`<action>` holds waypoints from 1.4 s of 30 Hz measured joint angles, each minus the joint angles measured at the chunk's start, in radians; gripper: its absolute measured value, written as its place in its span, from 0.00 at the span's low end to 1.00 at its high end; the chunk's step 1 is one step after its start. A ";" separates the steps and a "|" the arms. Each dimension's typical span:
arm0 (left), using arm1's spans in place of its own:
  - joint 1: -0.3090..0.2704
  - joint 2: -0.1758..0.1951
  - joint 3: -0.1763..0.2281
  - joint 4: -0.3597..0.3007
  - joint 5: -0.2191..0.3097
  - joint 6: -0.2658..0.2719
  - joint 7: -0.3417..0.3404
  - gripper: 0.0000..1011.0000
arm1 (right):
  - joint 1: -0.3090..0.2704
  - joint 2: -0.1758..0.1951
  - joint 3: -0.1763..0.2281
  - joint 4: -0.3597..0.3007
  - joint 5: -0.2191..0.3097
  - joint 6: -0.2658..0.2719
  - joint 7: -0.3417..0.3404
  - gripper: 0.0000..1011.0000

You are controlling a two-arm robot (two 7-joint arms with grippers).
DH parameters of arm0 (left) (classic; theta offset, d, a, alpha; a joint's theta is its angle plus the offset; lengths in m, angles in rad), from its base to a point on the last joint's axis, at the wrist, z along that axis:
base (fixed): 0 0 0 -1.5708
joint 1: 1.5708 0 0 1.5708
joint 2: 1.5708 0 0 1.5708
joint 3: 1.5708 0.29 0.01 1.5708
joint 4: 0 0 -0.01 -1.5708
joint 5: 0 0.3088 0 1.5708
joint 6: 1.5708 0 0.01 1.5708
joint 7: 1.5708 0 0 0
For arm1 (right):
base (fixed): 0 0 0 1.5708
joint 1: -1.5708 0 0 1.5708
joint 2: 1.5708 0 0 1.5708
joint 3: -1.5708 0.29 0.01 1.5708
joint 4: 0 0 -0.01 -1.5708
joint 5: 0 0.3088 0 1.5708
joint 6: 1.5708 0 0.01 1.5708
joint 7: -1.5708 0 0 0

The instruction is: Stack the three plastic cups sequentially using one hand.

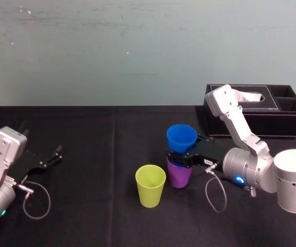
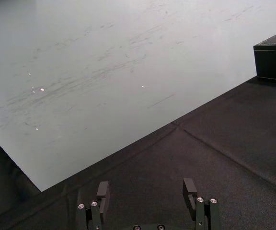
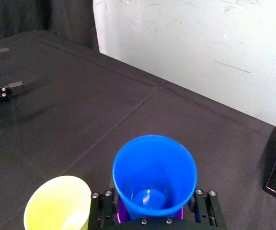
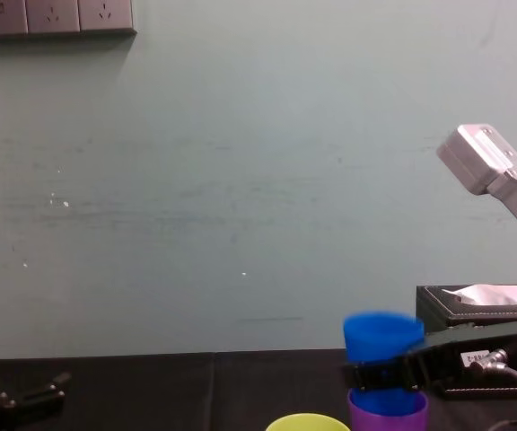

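The blue cup [image 1: 181, 136] [image 3: 155, 167] [image 4: 382, 334] is upright, with only its lower part inside the purple cup [image 1: 179, 176] [image 4: 387, 413] at the table's middle. My right gripper [image 1: 178, 157] [image 3: 152, 211] [image 4: 384, 375] reaches in from the right, one finger on each side of the blue cup just above the purple rim. It is open, with a thin gap showing at each finger. The yellow-green cup [image 1: 150, 185] [image 3: 56, 203] stands upright just left and in front of the pair. My left gripper [image 1: 48, 159] [image 2: 147, 189] rests open and empty at the far left.
A black tissue box [image 1: 271, 123] [image 4: 474, 301] sits at the back right, behind my right arm. A black cloth [image 1: 86, 144] covers the table, and a pale wall [image 1: 137, 51] stands close behind it. A cable loop [image 1: 215, 193] hangs from my right wrist.
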 joint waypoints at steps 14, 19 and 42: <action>0.000 0.000 0.000 0.000 0.000 0.000 0.000 0.99 | 0.001 0.000 0.000 -0.001 -0.001 0.002 0.001 0.99; 0.000 0.000 0.000 0.000 0.000 0.000 0.000 0.99 | 0.001 0.000 0.000 -0.002 -0.001 0.002 0.001 0.99; 0.000 0.000 0.000 0.000 0.000 0.000 0.000 0.99 | -0.118 0.051 0.046 -0.173 0.040 -0.074 -0.017 0.99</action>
